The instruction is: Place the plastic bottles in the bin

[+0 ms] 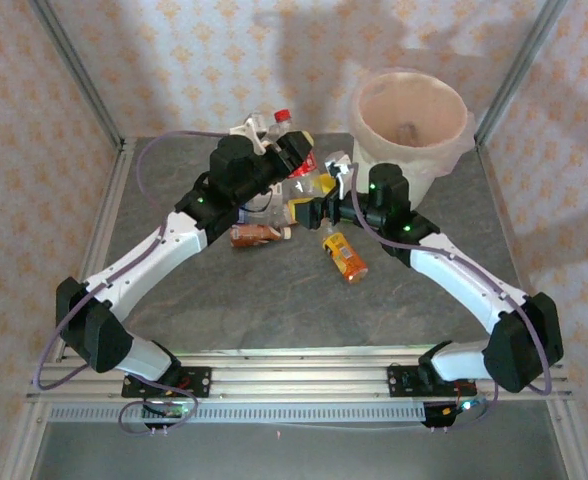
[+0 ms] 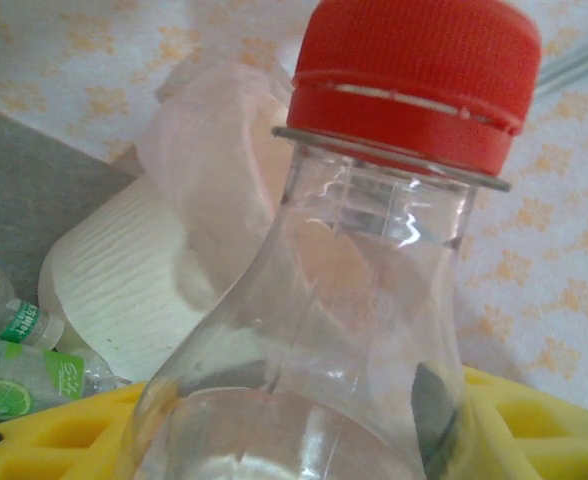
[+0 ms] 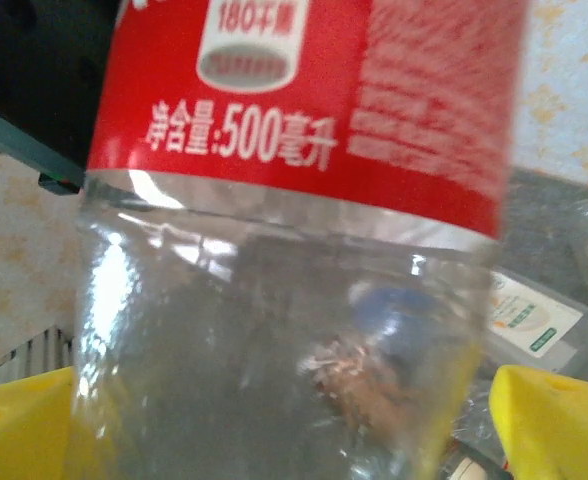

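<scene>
Our left gripper (image 2: pixel 294 445) clamps the red-capped bottle (image 1: pixel 280 122) at upper centre, left of the bin (image 1: pixel 411 110). The right gripper (image 3: pixel 289 430) holds its jaws wide around the base; we should close squarely before the left releases.

A robot lab booth: aluminium frame (image 1: pixel 77 75), wallpapered panels (image 1: pixel 174 60), rail-mounted arms (image 1: pixel 454 270).

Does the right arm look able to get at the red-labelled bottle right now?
Likely yes: the right pincer stands open, its yellow fingers on either side of the red-labelled bottle, with nothing between.
</scene>
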You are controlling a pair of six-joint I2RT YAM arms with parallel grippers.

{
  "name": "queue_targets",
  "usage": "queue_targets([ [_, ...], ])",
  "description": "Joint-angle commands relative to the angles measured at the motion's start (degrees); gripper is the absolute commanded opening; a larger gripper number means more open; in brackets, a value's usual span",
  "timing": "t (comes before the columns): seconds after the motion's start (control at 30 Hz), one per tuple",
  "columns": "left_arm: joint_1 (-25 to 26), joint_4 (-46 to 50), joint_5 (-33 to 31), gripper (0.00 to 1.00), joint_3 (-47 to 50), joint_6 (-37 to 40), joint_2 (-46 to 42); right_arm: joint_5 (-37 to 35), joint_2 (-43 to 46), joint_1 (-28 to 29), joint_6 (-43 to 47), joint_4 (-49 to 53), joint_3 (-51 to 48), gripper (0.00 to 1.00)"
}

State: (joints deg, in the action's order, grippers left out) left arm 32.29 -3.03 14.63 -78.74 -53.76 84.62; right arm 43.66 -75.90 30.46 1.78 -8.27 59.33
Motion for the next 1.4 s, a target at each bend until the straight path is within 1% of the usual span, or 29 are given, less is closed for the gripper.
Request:
queue_targets([
  [0.0, 0.60, 0.90, 3.77, 0.57, -2.09, 3.64, 2.09, 2.62, -1.19, 0.31, 1.11, 2.24, 1.73, 0.89],
  [0.07, 0.70, 1.24, 3.95, 0.57, -2.38, 3.55, 2.78, 1.66, -1.30, 0.33, 0.28, 1.86, 1.89, 0.81],
  [0.13, 0.79, 1.29, 4.09, 0.57, -2.47, 3.39, 3.20, -0.24, -1.12, 0.36, -0.18, 1.92, 2.02, 0.65],
  [0.17, 0.82, 1.23, 4.28, 0.58, -2.47, 3.46, 3.18, -1.07, -1.03, 0.32, -0.14, 2.04, 1.93, 0.59],
  [0.3, 0.81, 1.73, 4.27, 0.65, -2.65, 4.20, 2.80, -3.59, -0.27, 0.31, 0.16, 2.36, 1.50, 0.47],
  [0.33, 0.68, 2.03, 4.19, 0.68, -2.78, 4.41, 2.62, -4.70, -0.13, 0.31, 0.15, 2.38, 1.34, 0.45],
  [0.43, 0.58, 4.30, 3.49, 0.92, -3.52, 5.96, 1.73, -8.79, 0.59, 0.39, 0.67, 3.30, 1.23, 0.39],
  [0.47, 0.58, 5.17, 2.82, 0.98, -3.65, 6.49, 1.08, -10.36, 0.77, 0.31, 1.14, 4.11, 1.50, 0.37],
  [0.5, 0.59, 5.49, 2.27, 1.00, -3.56, 6.92, 0.34, -11.77, 0.93, 0.20, 1.71, 5.15, 1.84, 0.36],
  [0.57, 0.49, 5.43, 1.92, 1.00, -3.03, 8.09, -1.28, -14.55, 1.27, -0.27, 2.38, 7.38, 3.01, 0.32],
  [0.67, 0.58, 7.42, -0.49, 1.00, -2.57, 10.46, -4.24, -18.86, 1.34, -1.71, 3.35, 10.83, 5.65, 0.32],
  [0.73, 0.78, 10.08, -6.12, 1.00, -1.39, 11.17, -6.90, -20.26, 1.49, -3.11, 4.32, 12.39, 7.29, 0.32],
  [0.8, 0.85, 13.02, -14.09, 1.00, 1.18, 10.86, -9.88, -21.41, 1.70, -4.62, 5.10, 13.18, 9.18, 0.32],
  [0.87, 0.90, 15.70, -20.71, 1.00, 3.66, 9.53, -12.16, -22.09, 1.63, -6.26, 5.67, 14.35, 11.60, 0.32],
  [0.9, 0.84, 17.52, -23.52, 1.00, 4.62, 8.93, -12.98, -22.47, 1.41, -7.13, 5.98, 15.16, 12.87, 0.32],
  [0.97, 0.67, 21.06, -27.14, 1.00, 5.45, 8.32, -13.93, -23.25, 1.19, -8.77, 6.65, 16.42, 15.89, 0.32],
  [1.07, 0.58, 25.05, -30.27, 1.00, 6.26, 7.93, -14.78, -23.86, 0.71, -11.50, 8.68, 16.86, 19.28, 0.33],
  [1.17, 0.34, 26.20, -31.97, 1.00, 7.84, 7.00, -15.67, -24.50, -0.26, -14.38, 10.72, 16.55, 22.35, 0.34],
  [1.37, -0.63, 27.25, -32.91, 1.00, 9.47, 5.35, -16.59, -25.55, -5.28, -21.37, 8.34, 14.56, 28.27, 0.34],
])
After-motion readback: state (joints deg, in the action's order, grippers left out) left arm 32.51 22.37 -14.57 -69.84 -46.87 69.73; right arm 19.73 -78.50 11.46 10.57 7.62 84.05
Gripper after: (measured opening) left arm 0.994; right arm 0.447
